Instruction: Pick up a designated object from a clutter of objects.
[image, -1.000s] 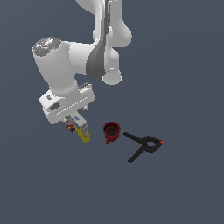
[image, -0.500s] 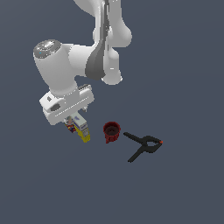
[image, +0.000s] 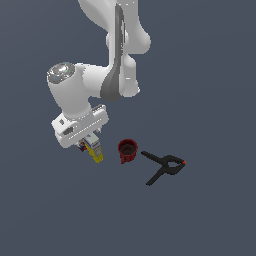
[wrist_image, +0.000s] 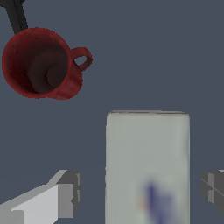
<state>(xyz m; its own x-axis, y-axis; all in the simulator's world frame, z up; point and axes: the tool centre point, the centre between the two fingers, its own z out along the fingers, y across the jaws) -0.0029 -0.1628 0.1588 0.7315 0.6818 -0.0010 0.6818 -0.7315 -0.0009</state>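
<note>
The designated object, a carton (image: 95, 150) with a yellow lower body and a white top, stands under my hand in the exterior view. In the wrist view its white top with blue print (wrist_image: 148, 166) fills the space between my fingers. My gripper (wrist_image: 140, 188) is open, with one fingertip (wrist_image: 68, 192) on each side of the carton and a gap at both. The gripper (image: 91, 142) is mostly hidden by the white hand. Of the clutter of objects, a red cup (image: 127, 151) stands just to the exterior view's right of the carton.
A black spring clamp (image: 165, 167) with an orange tip lies beyond the cup, toward the exterior view's right. A small multicoloured bit of a can (image: 81, 146) peeks out beside the carton under the hand. The red cup (wrist_image: 41, 63) and a black clamp arm (wrist_image: 16, 16) show in the wrist view.
The arm has come down a little over the carton. The carton, cup and clamp have not moved.
</note>
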